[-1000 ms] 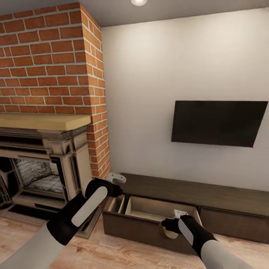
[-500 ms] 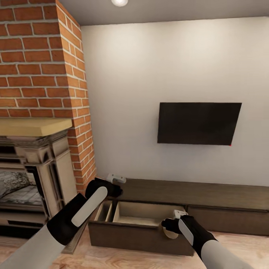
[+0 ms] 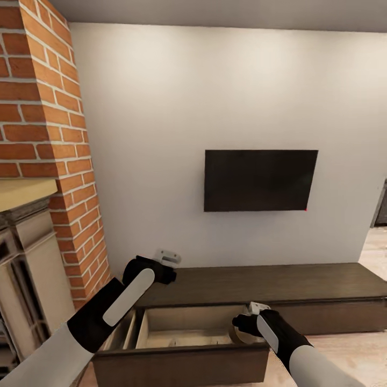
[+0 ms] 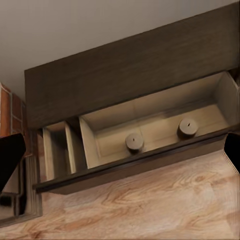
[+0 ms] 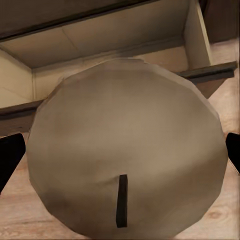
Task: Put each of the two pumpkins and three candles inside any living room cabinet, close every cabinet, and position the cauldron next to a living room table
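Grey-beige stubby candle (image 5: 125, 150) pinched in right jaws (left jaws' state unclear) above cabinet (image 3: 215, 344)

We are noting a dark brown cabinet (image 3: 269, 282) with pale interior, grey-beige candles (image 4: 134, 142) with dark wicks, red brick chimney (image 3: 43, 134), black TV (image 3: 259, 180), and light woodgrain floor (image 4: 150, 205).

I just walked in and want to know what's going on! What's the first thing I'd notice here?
A big black TV hangs on the white wall, with a red brick chimney at the far left. Below it, the long dark cabinet has a drawer pulled open with two candles inside. The right gripper holds a third candle close over that drawer, its wick plain in the right wrist view.
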